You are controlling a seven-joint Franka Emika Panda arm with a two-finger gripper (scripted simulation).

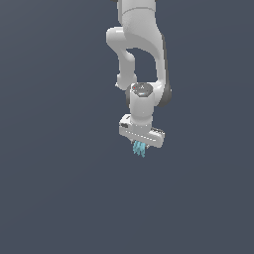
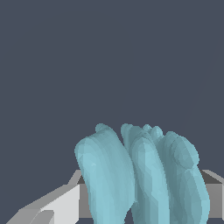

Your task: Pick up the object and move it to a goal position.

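The object [image 1: 139, 148] is a small light teal bunch of curved finger-like lobes. It hangs under the white gripper [image 1: 140, 146] near the middle of the exterior view. The gripper is shut on it, and its fingers are mostly hidden behind the lobes. In the wrist view the object [image 2: 140, 175] fills the near part of the picture, with a grey finger [image 2: 59, 203] on one side and another finger [image 2: 214, 192] on the other. The white arm rises from the gripper out of the exterior view's upper edge.
A plain dark grey-blue background surrounds the arm in both views. No other object, container or edge shows.
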